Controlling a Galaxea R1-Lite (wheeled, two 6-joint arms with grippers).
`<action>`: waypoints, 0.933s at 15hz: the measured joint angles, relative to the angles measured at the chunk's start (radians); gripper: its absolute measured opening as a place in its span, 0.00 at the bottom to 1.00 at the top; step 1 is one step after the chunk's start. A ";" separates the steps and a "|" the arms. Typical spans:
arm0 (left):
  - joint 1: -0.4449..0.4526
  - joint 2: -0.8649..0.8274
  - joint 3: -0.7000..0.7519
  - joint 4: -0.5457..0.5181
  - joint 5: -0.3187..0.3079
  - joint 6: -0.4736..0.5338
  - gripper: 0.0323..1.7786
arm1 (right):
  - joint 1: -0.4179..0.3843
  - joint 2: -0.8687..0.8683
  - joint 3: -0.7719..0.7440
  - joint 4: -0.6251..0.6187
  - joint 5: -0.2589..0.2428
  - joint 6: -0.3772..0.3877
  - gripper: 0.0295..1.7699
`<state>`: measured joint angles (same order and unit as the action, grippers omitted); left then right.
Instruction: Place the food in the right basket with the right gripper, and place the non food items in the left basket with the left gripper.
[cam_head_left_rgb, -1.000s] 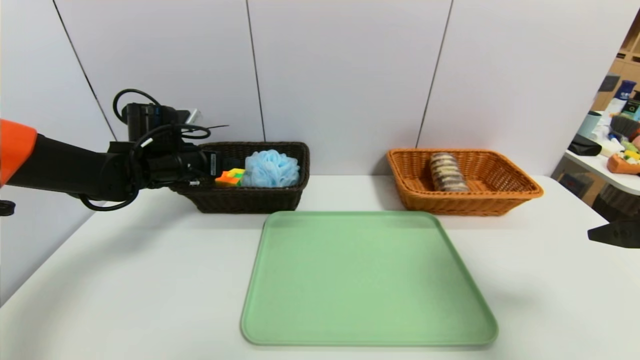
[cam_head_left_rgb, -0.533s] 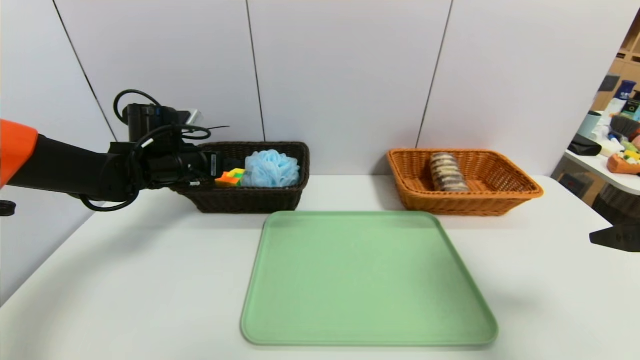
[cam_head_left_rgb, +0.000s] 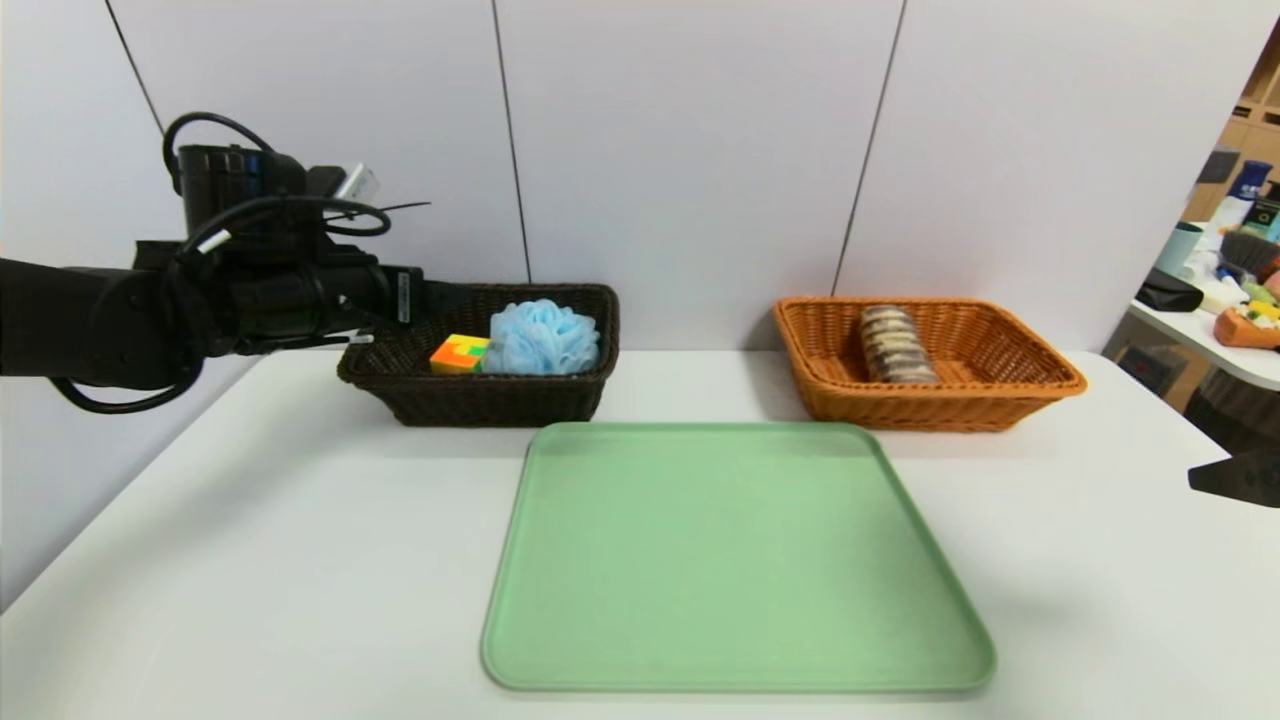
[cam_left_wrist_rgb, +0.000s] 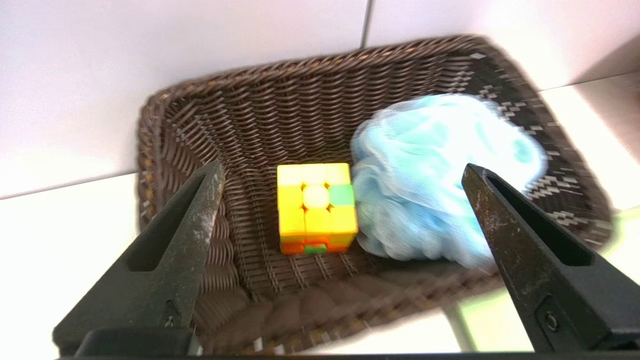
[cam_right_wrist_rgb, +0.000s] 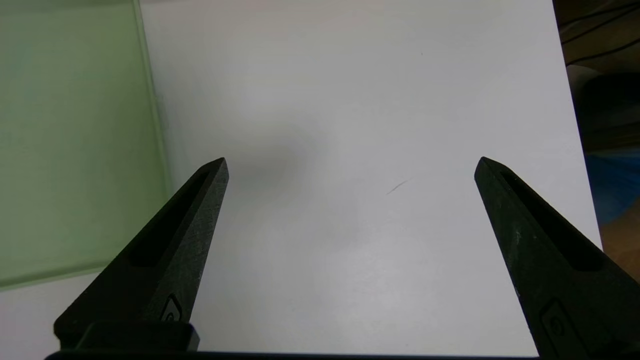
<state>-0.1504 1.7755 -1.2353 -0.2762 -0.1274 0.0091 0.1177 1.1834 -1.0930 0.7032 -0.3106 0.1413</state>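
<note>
At the left of the scene, the left gripper hung over the dark brown basket, which stood at the far left of the white table. Its claw was released, the two fingers spread wide with nothing between them, and it was apart from the things below.

Inside that basket lay the puzzle cube, mostly yellow on its upper face, with a green square there and orange along its side. Just right of it, in the right part of the same basket, sat the light-blue mesh puff, bunched up in soft folds.

In the middle, nearer than the two baskets, a green tray lay flat on the table.

Right of the middle, at the far side, stood the orange-tan wicker basket. The striped brown and cream roll was in it, left of the basket's centre, leaning against the far wall.

At the right edge of the scene, the right gripper hung above the table, to the right of the tray and nearer than the orange-tan basket. Its claw was released too, fingers wide apart and holding nothing. Farther right and beyond, assorted goods stood on a separate white surface.
</note>
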 joint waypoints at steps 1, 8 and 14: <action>-0.012 -0.045 0.002 0.047 0.020 0.000 0.95 | -0.002 -0.008 0.009 0.000 0.000 -0.001 0.96; -0.059 -0.366 0.136 0.188 0.236 -0.026 0.95 | -0.005 -0.088 0.086 -0.001 0.014 -0.002 0.96; 0.022 -0.678 0.438 0.191 0.282 -0.063 0.95 | -0.006 -0.163 0.123 -0.001 0.027 -0.002 0.96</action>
<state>-0.1283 1.0977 -0.7977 -0.0851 0.1547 -0.0543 0.1115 1.0209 -0.9702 0.7017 -0.2832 0.1394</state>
